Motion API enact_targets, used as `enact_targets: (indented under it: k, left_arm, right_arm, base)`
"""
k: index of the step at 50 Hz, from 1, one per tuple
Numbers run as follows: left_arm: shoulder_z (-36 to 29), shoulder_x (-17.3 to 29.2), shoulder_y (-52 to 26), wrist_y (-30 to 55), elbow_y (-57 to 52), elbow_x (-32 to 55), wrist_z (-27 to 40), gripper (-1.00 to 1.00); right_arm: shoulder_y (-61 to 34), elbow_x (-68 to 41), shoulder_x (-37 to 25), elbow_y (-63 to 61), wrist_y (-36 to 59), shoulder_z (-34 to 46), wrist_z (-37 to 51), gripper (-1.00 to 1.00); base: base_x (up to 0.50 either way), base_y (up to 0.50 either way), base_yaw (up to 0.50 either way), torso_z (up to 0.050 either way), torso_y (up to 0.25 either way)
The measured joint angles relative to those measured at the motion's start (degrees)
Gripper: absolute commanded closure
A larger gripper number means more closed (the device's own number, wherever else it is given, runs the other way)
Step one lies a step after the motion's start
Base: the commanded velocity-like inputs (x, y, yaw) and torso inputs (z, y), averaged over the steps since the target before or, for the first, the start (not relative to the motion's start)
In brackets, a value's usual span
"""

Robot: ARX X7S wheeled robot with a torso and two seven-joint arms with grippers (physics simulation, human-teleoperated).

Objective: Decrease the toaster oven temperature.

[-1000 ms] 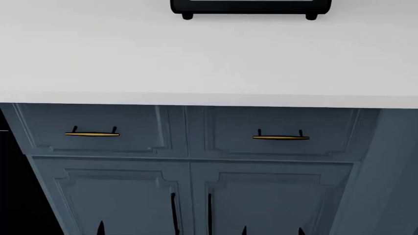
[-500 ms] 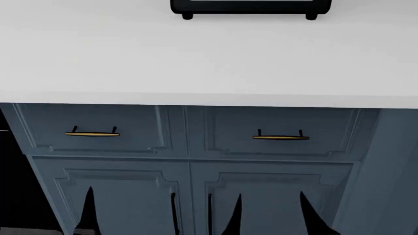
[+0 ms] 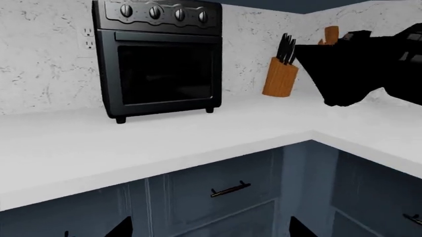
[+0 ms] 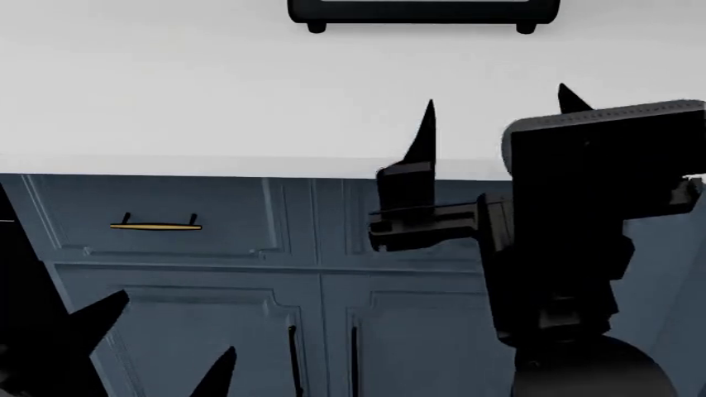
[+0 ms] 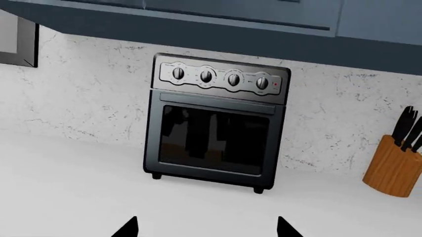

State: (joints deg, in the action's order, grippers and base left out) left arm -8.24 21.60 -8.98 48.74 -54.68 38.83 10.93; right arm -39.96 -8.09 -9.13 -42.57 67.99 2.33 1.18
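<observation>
The black toaster oven (image 5: 218, 123) stands on the white counter against the back wall, with a dark glass door and a row of several knobs (image 5: 206, 76) along its top. It also shows in the left wrist view (image 3: 158, 54), and only its base and feet show in the head view (image 4: 425, 12). My right gripper (image 4: 497, 103) is open and empty, raised to counter-edge height, well short of the oven; its tips show in the right wrist view (image 5: 205, 228). My left gripper (image 4: 171, 339) is open and empty, low before the cabinet doors (image 3: 207, 229).
A wooden knife block (image 5: 396, 168) stands right of the oven, and shows too in the left wrist view (image 3: 280, 74). The white counter (image 4: 221, 99) tops blue drawers with gold handles (image 4: 155, 226). The counter turns a corner at the right (image 3: 369, 143). A steel appliance edge (image 5: 17, 39) hangs at the left.
Both arms have risen into the head view. The right gripper has climbed from the bottom edge to counter height; the left gripper's tips have come up at the lower left.
</observation>
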Motion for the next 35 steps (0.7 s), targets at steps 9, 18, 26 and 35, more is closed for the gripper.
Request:
enact_targets:
  k: [9, 18, 26, 35]
  left_arm:
    - [-13.67, 10.94, -1.23, -8.11, -3.1, 8.4, 6.13, -1.0]
    - [-26.45, 18.7, -4.88, -16.52, -4.37, 11.49, 9.77, -1.0]
    - [-35.12, 22.95, -7.66, -22.23, -4.77, 11.49, 11.73, -1.0]
    - [-41.16, 25.66, -8.83, -26.43, -4.68, 9.28, 12.74, -1.0]
  right_arm:
    - [-15.05, -1.17, -0.43, 3.74, 11.2, 0.13, -0.39, -1.0]
    - [-25.1, -1.0, 1.0, 10.83, 14.58, -0.36, 0.69, -1.0]
    - [-30.3, -0.48, 2.18, 15.03, 15.26, -1.46, 2.0, -1.0]
    - [-33.62, -0.73, 3.08, 17.39, 15.39, -2.44, 2.71, -1.0]
  base:
    - [0.0, 0.0, 0.0, 0.0, 0.0]
    - [0.0, 0.0, 0.0, 0.0, 0.0]
    - [0.14, 0.17, 0.0, 0.0, 0.0]
    - [0.35, 0.28, 0.0, 0.0, 0.0]
